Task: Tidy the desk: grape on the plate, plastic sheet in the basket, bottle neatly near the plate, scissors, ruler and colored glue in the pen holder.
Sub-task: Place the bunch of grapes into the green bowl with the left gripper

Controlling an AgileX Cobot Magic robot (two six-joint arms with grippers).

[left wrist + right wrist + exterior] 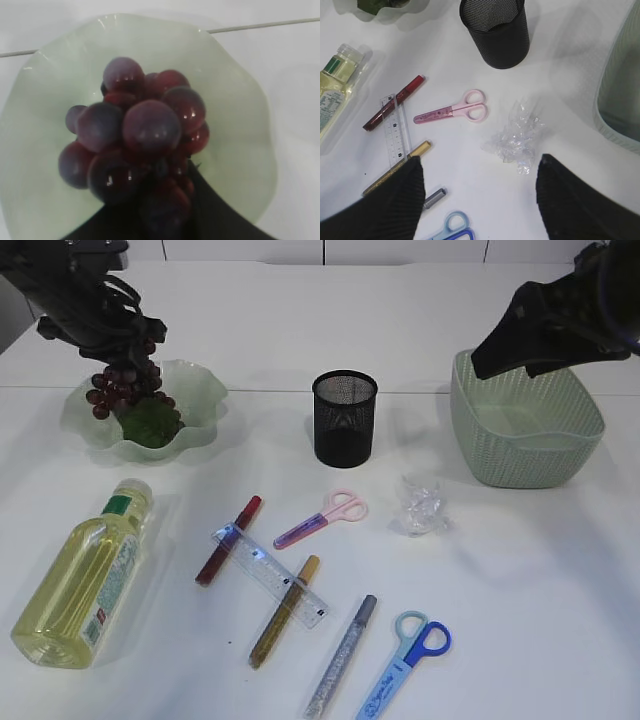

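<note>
Grape bunch [137, 145], glossy dark-red, over pale green plate [240, 100]

There is one bunch of grapes [124, 380], dark red, and one pale green plate [200, 400] with a wavy rim. One green leaf piece [150, 425] is part of the grape bunch. On the white surface [520, 580] there is one bottle [85, 575] of yellow liquid, lying on its side. There is one black mesh pen holder [345, 418] and one green basket [525, 425]. One crumpled plastic sheet [418, 506] is there.

There are two pairs of scissors: one pink pair [322, 520] and one blue pair [405, 665]. There is one clear ruler [270, 573]. The colored glue sticks are three: one red [228, 540], one gold [284, 611], one silver [341, 656].
</note>
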